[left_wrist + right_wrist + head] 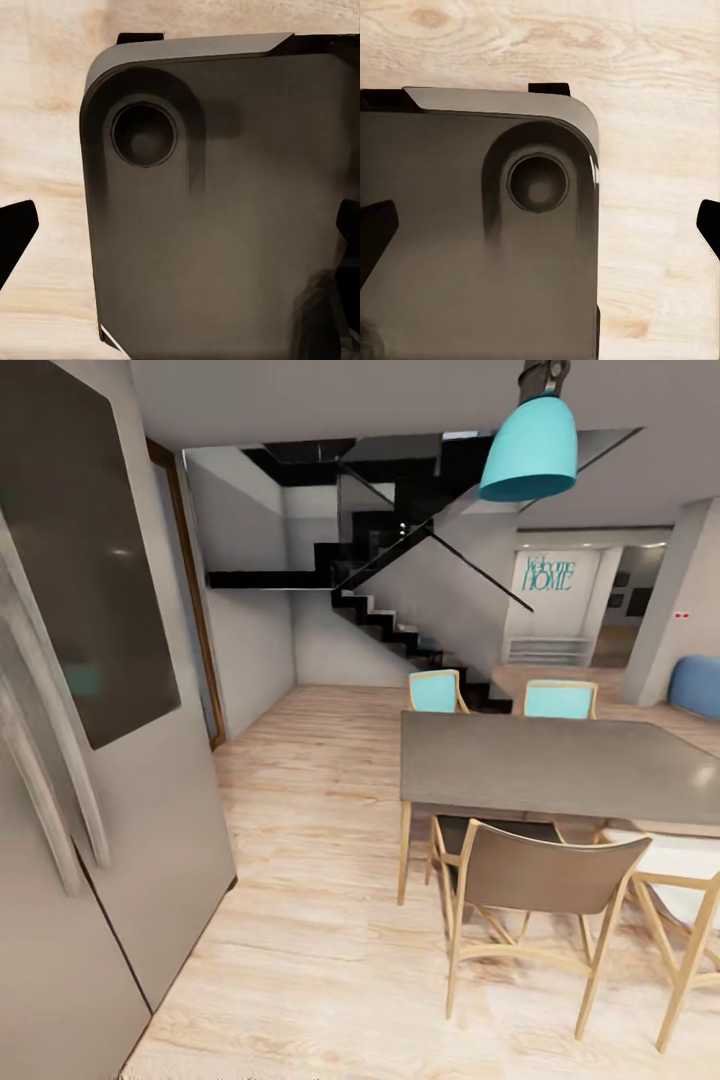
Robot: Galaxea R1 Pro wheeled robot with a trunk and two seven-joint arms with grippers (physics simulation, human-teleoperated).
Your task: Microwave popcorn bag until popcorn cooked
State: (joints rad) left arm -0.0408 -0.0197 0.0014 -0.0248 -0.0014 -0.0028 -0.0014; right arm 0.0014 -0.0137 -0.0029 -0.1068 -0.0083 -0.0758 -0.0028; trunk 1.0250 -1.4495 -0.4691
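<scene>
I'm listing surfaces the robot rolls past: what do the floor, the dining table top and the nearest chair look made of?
The floor looks like pale wood planks, matt, with visible grain and board seams. The dining table top is a flat grey-brown slab, possibly stone or laminate; its legs look like light wood. The nearest chair has a light wooden frame and a smooth brown back, perhaps leather or plastic.
</scene>
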